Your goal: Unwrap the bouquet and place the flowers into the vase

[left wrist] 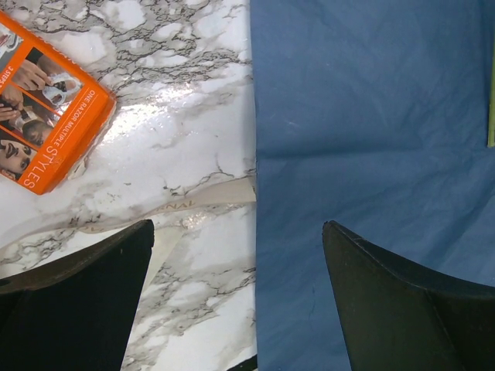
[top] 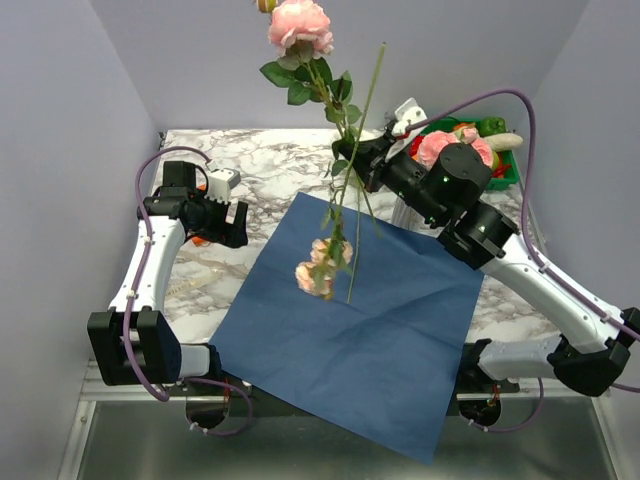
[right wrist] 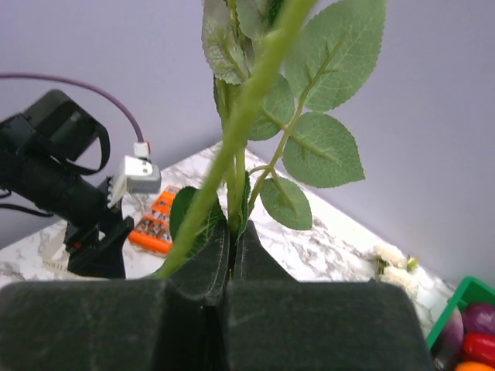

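The bouquet is undone, and its blue paper (top: 380,330) lies spread flat on the marble table (top: 260,165). My right gripper (top: 347,163) is raised above the paper's far edge, shut on the thin green stems of the flowers (right wrist: 232,166). A pink rose (top: 300,26) stands high above the jaws, and peach roses (top: 318,268) hang head-down below them. One bare stem (top: 367,130) leans alongside. My left gripper (left wrist: 238,232) hovers open and holds nothing, over the paper's left edge (left wrist: 257,178). The vase is mostly hidden by my right arm.
Beige raffia (left wrist: 186,207) lies on the marble left of the paper. An orange box (left wrist: 48,116) sits near the left arm. A green crate (top: 512,172) of vegetables stands at the back right. A cream flower (right wrist: 394,260) lies near the crate.
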Controlling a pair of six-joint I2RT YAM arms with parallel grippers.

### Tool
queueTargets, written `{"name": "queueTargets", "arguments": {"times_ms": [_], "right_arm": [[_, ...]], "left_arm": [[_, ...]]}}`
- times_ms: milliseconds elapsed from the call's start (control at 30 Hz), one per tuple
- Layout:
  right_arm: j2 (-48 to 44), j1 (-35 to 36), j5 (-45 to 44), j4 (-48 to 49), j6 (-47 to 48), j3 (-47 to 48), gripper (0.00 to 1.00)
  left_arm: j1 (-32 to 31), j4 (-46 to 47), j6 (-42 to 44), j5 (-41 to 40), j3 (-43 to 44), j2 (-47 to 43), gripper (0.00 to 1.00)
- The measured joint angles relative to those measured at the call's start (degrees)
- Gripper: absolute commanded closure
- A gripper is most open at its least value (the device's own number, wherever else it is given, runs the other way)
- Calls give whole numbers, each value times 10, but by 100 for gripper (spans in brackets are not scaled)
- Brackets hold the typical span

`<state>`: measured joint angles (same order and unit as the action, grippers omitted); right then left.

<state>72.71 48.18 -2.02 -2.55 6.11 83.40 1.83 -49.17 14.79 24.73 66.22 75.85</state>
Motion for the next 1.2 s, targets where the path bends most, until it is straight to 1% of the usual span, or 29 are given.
{"name": "queueTargets", "arguments": {"times_ms": [100,200,267,400,467,500,600,633,667,700,767,800,1200], "right_arm": [[-17,0,2,2,-3,-46,99],[-26,0,13,13,-21,-130,99],[-14,0,29,15,-45,-199,99],[18,10,37,11,-70,-247,99],[35,15,38,10,-82,-253,99],[43,17,38,11,-87,-253,94],[68,20,36,11,-94,-245,84],[79,20,36,11,-96,-239,82],[89,20,36,11,-98,-235,77],[98,20,36,11,-98,-231,70],[113,20,36,11,-103,-225,66],[119,20,36,11,-103,-223,65],[155,20,37,12,-121,-230,65]], "left_arm": [[0,0,0,2,0,0,1],[0,0,0,5,0,0,1],[0,0,0,7,0,0,1],[0,-1,0,9,0,0,1],[0,-2,0,9,0,0,1],[0,-2,0,10,0,0,1],[0,-3,0,13,0,0,1],[0,-3,0,14,0,0,1],[0,-3,0,14,0,0,1],[0,-4,0,15,1,0,1],[0,-6,2,15,4,0,1],[0,-7,3,15,5,0,1],[0,-21,21,14,5,-13,1]]}}
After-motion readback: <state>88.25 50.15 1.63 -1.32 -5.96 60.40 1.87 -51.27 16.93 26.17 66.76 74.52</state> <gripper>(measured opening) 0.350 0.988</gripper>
